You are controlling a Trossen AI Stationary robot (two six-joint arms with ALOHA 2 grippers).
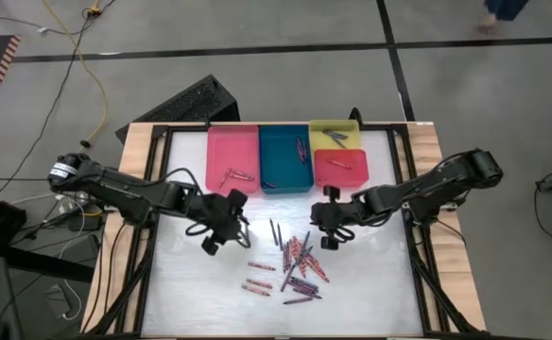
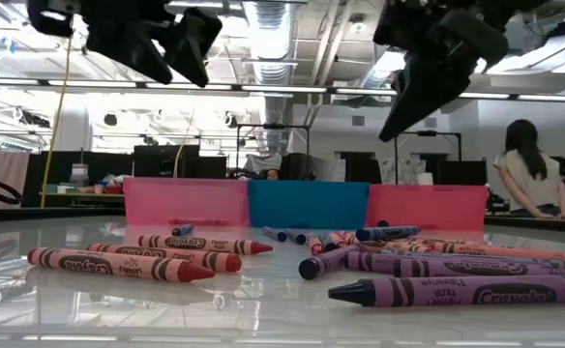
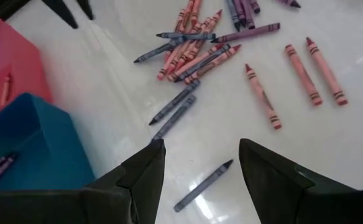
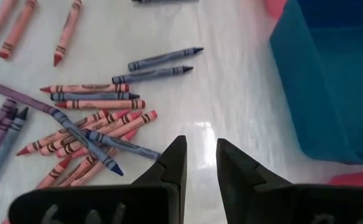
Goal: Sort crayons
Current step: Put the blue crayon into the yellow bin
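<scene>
Several crayons (image 1: pixel 295 263) in red, pink, purple and dark blue lie loose in a heap on the white table top, right of its middle, with a few red ones (image 1: pixel 257 279) apart to their left. My left gripper (image 1: pixel 229 225) hangs open above the table, left of the heap; in its wrist view a dark blue crayon (image 3: pixel 203 185) lies on the table far below the gap between its fingers (image 3: pixel 200 158). My right gripper (image 1: pixel 329 231) hangs above the heap's far right side, its fingers a narrow gap apart (image 4: pixel 200 155) with nothing between them.
Four trays stand together at the far edge: pink (image 1: pixel 215 156), teal (image 1: pixel 284 179), yellow (image 1: pixel 328 127) and red (image 1: pixel 361 179), each with a few crayons in it. A person (image 2: pixel 526 174) stands beyond the table at the right. Bare table lies at the near left.
</scene>
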